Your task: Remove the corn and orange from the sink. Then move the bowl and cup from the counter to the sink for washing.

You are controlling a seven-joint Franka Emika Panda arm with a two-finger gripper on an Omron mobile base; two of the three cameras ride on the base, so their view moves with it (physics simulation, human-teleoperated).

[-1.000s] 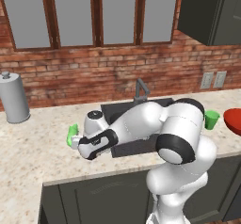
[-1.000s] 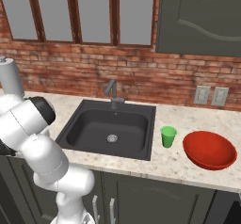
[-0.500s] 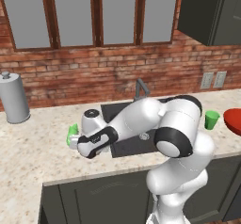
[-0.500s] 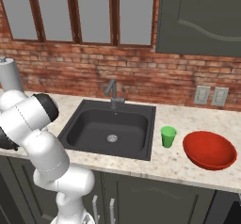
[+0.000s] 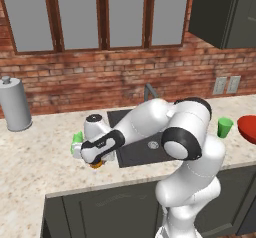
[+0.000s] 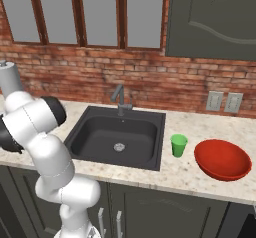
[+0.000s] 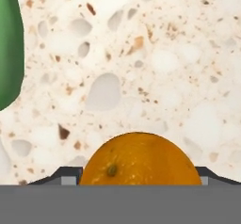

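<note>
One corn (image 7: 8, 44) lies just beside the released orange (image 7: 136, 159) on the counter (image 7: 155, 68).

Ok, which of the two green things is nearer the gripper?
The corn, lying on the counter left of the sink beside the gripper. The cup stands right of it.

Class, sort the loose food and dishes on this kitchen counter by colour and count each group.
Green: 2, the corn and the cup
Orange: 1, the orange
Red: 1, the bowl
Total: 4

Green cup (image 6: 178, 145) between dark sink (image 6: 85, 125) and red bowl (image 6: 222, 160) on counter (image 6: 200, 174).
</note>
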